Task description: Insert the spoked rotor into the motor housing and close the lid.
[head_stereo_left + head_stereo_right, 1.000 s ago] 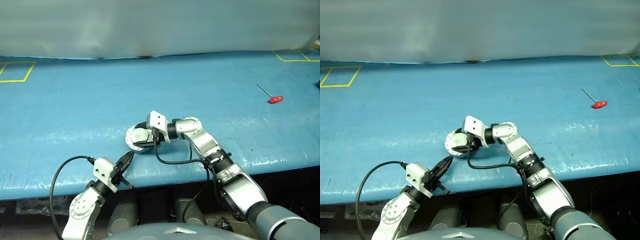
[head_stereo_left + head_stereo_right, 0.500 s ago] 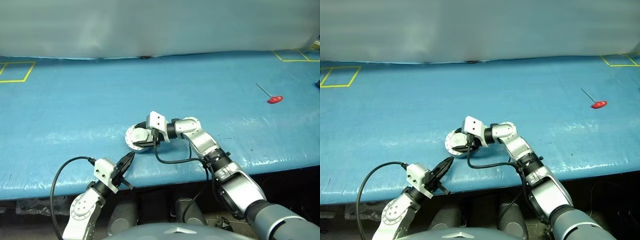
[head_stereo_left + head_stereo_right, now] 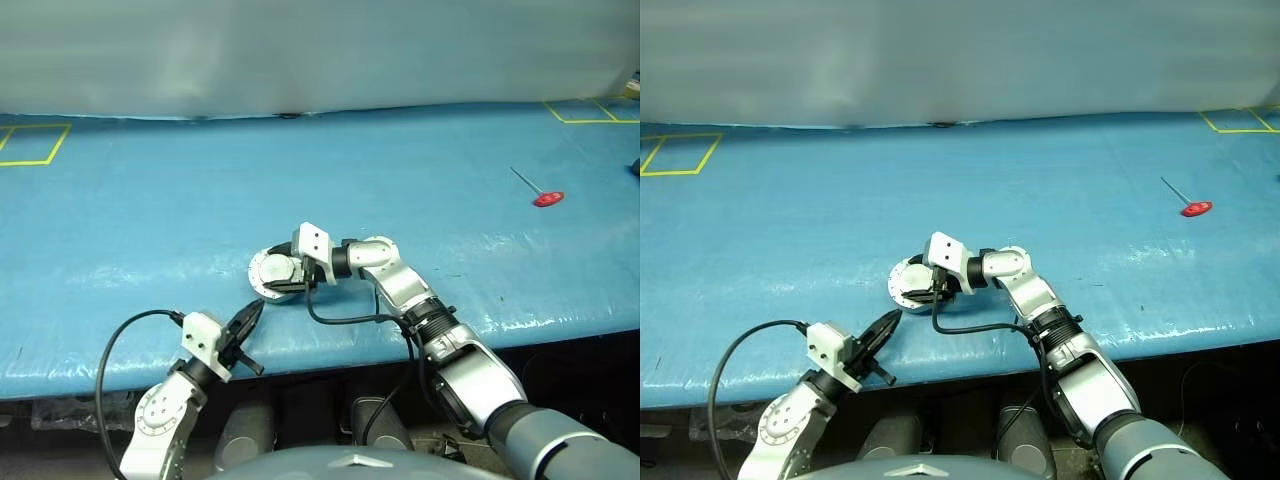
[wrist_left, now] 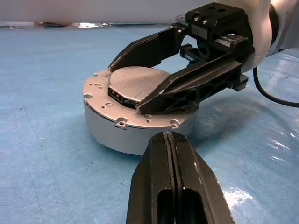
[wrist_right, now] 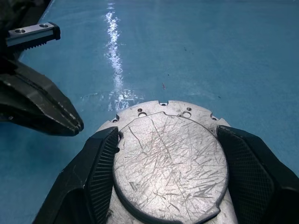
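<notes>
The motor housing (image 4: pixel 107 133) stands on the blue table near its front edge, with the lid (image 4: pixel 133 84) lying flat and closed on top, plain scratched face up. My right gripper (image 3: pixel 280 277) reaches in from the right, and its black fingers (image 5: pixel 100 158) press against both sides of the lid's raised centre (image 5: pixel 170 163). My left gripper (image 3: pixel 258 308) is shut with nothing in it. It hovers just in front of the housing, a short gap away, pointing at it. The spoked rotor is hidden.
A red-handled tool (image 3: pixel 547 198) lies far right on the table. Yellow tape squares mark the back left (image 3: pixel 30 145) and back right (image 3: pixel 590 110) corners. The table's front edge (image 3: pixel 330 350) runs under my left wrist. A black cable (image 3: pixel 345 320) hangs below the right wrist.
My left hand has edged slightly to the left, still shut. The right gripper has stayed on the lid, and the housing has not moved.
</notes>
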Action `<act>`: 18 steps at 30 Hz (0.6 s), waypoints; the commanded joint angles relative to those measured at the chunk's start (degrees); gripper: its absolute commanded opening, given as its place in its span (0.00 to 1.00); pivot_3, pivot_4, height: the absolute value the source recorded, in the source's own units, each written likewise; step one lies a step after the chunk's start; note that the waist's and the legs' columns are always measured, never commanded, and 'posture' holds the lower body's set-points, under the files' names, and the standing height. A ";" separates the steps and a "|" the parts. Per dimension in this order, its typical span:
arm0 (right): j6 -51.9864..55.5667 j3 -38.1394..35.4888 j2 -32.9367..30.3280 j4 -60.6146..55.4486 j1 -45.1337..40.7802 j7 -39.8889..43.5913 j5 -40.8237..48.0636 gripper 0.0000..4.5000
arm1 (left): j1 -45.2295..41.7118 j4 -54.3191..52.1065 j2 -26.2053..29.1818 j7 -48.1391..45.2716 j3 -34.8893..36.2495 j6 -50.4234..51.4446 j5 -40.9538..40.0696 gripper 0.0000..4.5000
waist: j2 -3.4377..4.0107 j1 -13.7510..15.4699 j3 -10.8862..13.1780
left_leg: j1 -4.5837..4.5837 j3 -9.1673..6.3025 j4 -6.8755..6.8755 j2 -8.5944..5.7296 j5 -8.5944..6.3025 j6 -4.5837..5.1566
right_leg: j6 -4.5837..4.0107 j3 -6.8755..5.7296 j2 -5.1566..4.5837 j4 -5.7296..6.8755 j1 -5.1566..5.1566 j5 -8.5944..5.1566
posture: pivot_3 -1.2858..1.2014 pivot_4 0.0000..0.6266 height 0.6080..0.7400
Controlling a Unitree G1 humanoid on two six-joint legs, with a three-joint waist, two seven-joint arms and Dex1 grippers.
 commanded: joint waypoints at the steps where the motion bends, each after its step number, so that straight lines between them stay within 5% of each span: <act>1: -1.18 -0.97 0.28 -0.09 -0.12 -0.62 -0.12 0.68 | -1.48 -5.24 1.92 0.25 3.79 2.41 -3.15 0.00 | 0.01 -0.01 0.00 | 0.01 0.00 0.01 0.03 0.00 0.00 | -0.03 -0.01 0.02 0.00 0.00 0.01 | 0.52 0.24 1.00; 8: -1.00 -0.83 0.54 0.17 0.14 -0.94 -0.26 0.68 | -9.91 -13.09 6.26 7.39 12.75 20.05 -13.70 0.00 | -0.01 -0.02 0.00 | 0.06 0.01 0.09 0.07 0.03 -0.04 | -0.05 0.00 0.11 0.04 0.05 0.04 | 0.52 0.24 1.00; 15: -0.83 -0.76 0.85 0.29 0.17 -1.22 -0.38 0.68 | -18.00 -15.14 10.06 14.59 15.43 47.04 -33.87 0.00 | -0.03 -0.29 -0.01 | 0.09 0.06 0.09 0.04 0.04 -0.06 | -0.08 0.06 0.33 0.04 0.09 0.16 | 0.52 0.24 1.00; 18: -0.76 -0.70 0.97 0.41 0.04 -1.28 -0.44 0.68 | -20.02 -13.82 13.17 14.89 14.65 53.22 -35.23 0.00 | -0.03 -0.49 -0.01 | 0.10 0.03 0.10 0.06 0.06 -0.11 | -0.04 0.08 0.41 0.07 0.09 0.12 | 0.52 0.24 1.00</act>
